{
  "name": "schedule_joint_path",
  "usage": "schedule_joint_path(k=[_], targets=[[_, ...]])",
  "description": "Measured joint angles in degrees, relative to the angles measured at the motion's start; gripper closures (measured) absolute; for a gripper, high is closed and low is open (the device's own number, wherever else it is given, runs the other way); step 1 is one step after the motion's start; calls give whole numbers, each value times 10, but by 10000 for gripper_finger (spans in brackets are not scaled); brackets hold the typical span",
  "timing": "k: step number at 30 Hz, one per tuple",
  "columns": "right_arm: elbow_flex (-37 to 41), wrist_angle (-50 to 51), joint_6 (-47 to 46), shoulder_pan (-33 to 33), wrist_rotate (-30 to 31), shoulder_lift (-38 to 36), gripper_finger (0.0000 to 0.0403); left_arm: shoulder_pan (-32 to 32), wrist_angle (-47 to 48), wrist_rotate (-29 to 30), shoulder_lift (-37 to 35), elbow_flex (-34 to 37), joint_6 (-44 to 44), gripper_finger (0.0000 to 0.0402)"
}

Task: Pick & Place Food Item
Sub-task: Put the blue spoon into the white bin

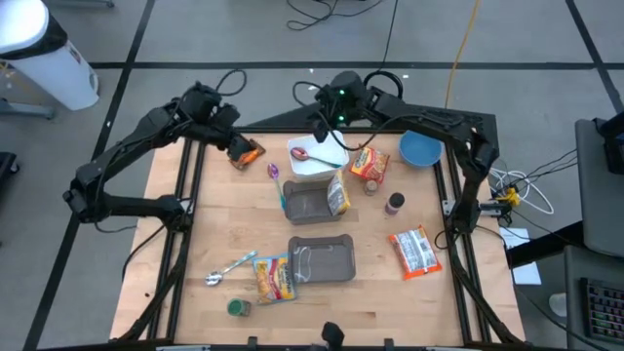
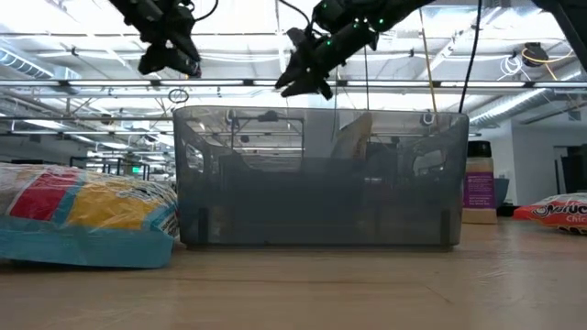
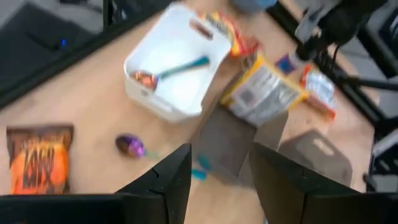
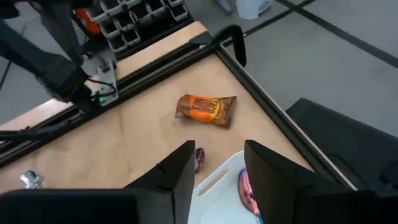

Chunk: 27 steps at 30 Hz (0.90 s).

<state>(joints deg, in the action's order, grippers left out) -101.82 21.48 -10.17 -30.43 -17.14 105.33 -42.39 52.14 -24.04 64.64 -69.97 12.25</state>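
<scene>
From above, the left tool point(image 1: 232, 139) is hanging by the taco packet point(image 1: 248, 153) at the counter's point(image 1: 195, 244) far edge; the right tool point(image 1: 325, 127) is hovering over the white bin point(image 1: 314, 161).

At counter height, a grey tub point(image 2: 316, 179) is blocking those things, and both tools are showing high above it.

The left wrist is showing released fingers point(image 3: 171, 180), holding nothing.

The right wrist is likewise showing parted, empty fingers point(image 4: 177, 171), and a spoon, probably, lying in the bin.

wooden table point(image 1: 195, 234); snack packets point(image 1: 414, 251), bins point(image 1: 320, 258), spoons point(image 1: 229, 267)
</scene>
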Motion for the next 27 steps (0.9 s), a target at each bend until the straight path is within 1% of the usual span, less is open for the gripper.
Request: schedule_joint_path(k=[3,6,9,12,18,21,24,27], targets=[[1,-6,3,12,-21,-9,240,0,39,0,0,0,-8,234],[0,-4,-12,25,-26,-9,210,0,58,1,0,0,-11,234],[1,1,-39,36,-31,-6,184,0,63,1,0,0,-8,234],[1,-7,-33,49,-53,-8,167,0,63,17,0,0,1,233],[1,-6,-26,74,-58,-21,159,7,64,64,28,0,3,233],[-1,-20,-26,77,-56,-33,164,7,63,65,59,0,-5,233],[2,-12,-26,78,-57,-45,168,7,61,66,100,0,-25,234],[21,-27,-22,78,-56,-70,169,6,56,66,143,0,-46,234]])
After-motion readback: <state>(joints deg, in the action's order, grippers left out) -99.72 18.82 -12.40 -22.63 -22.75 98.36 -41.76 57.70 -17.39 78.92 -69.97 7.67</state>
